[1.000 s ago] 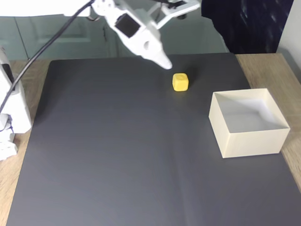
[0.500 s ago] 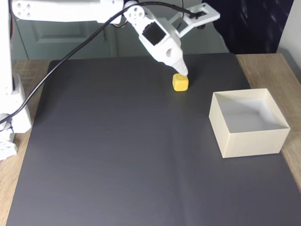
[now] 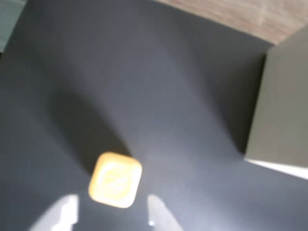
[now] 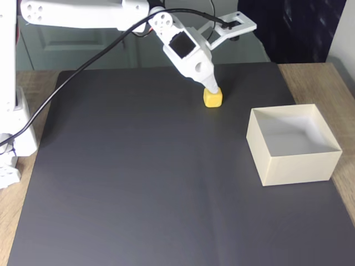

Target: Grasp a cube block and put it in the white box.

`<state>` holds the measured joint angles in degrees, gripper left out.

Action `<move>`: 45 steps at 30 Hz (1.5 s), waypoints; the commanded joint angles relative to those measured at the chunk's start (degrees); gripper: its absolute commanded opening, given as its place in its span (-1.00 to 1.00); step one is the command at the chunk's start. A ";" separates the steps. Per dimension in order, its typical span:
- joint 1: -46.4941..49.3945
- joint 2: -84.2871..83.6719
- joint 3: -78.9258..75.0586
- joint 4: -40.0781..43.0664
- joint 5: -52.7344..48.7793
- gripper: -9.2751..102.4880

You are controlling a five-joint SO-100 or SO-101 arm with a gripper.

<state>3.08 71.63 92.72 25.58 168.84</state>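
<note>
On the dark mat (image 4: 138,183) the pincer (image 4: 212,87) has dropped from above towards the yellow cube (image 4: 213,98), its fingertips (image 3: 65,211) now opening above it, with the white box (image 4: 294,166) well off to its side.

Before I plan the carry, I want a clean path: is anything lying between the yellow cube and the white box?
Nothing visible does. In the fixed view the yellow cube sits on the dark mat, and only bare mat lies between it and the white box. The tool is still above the cube.
</note>
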 commanded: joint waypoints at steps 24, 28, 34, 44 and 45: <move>2.37 -9.23 -11.25 1.23 1.58 -0.25; 1.49 -10.55 -12.39 1.67 1.32 -0.26; 0.09 -11.60 -12.39 1.67 1.32 -0.28; -0.79 -13.89 -13.01 0.62 1.67 -0.35; -0.88 -14.15 -13.36 0.62 1.67 -0.36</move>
<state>3.52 57.04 82.27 26.98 170.33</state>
